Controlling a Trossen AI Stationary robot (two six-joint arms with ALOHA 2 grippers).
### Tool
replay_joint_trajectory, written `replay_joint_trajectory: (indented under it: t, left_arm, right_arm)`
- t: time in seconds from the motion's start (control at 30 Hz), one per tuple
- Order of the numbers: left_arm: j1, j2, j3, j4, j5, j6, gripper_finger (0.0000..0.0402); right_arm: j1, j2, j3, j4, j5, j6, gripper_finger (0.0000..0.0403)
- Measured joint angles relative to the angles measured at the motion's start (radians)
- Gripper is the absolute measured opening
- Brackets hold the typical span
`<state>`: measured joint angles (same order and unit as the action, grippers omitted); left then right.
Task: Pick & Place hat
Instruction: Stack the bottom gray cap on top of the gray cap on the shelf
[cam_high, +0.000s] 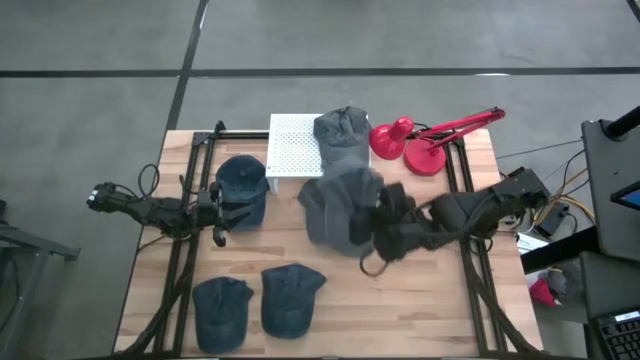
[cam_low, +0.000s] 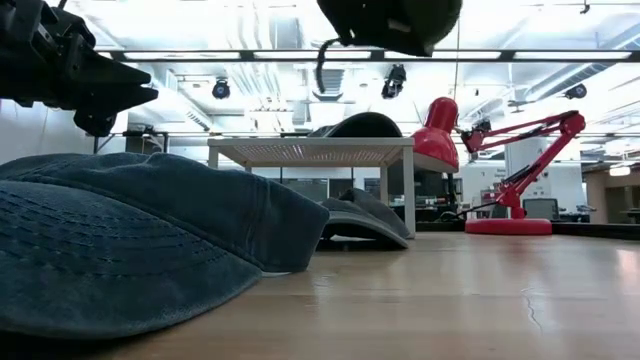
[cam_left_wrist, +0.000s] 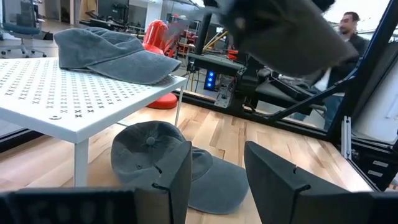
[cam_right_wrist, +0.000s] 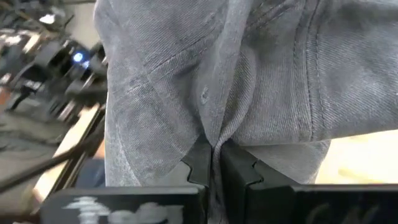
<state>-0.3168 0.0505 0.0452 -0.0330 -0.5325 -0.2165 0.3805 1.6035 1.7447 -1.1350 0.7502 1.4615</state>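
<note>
A grey hat is held up over the table's middle by my right gripper, which is shut on it; the low view shows it dark at the top edge. A second grey hat lies on a white perforated stand. A blue hat lies on the table beside the stand. My left gripper hovers open just on the near side of this blue hat, touching nothing. My right gripper pinches a fold of the grey hat's crown cloth between its two fingers, close to a small eyelet. The fingers come in from the table's right. The hat is lifted clear of the table, and a cable loop of my right arm hangs below.
Two more blue hats lie near the table's near edge; one fills the low view's foreground. A red desk lamp stands at the far right. A person is in the room beyond the table.
</note>
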Motion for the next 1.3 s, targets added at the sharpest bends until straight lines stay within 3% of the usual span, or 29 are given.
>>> replay_joint_trajectory:
  t: [0.13,0.33,0.57,0.97,1.3]
  left_arm:
    - [0.000,0.000,0.000,0.001,0.000,0.000,0.0149]
    - [0.000,0.000,0.000,0.002,0.000,0.000,0.0149]
    - [0.000,0.000,0.000,0.003,0.000,0.000,0.0149]
    - [0.000,0.000,0.000,0.003,-0.001,-0.004,0.0149]
    - [0.000,0.000,-0.001,0.006,-0.002,-0.025,0.0149]
  right_arm:
    - [-0.118,-0.013,0.000,0.028,-0.013,-0.148,0.0013]
    - [-0.308,-0.013,0.013,0.028,-0.132,-0.326,0.0013]
    - [-0.450,-0.012,0.081,0.040,-0.153,-0.523,0.0013]
    - [-0.570,0.058,0.180,0.031,-0.223,-0.657,0.0013]
    - [-0.648,0.180,0.230,0.011,-0.228,-0.626,0.0013]
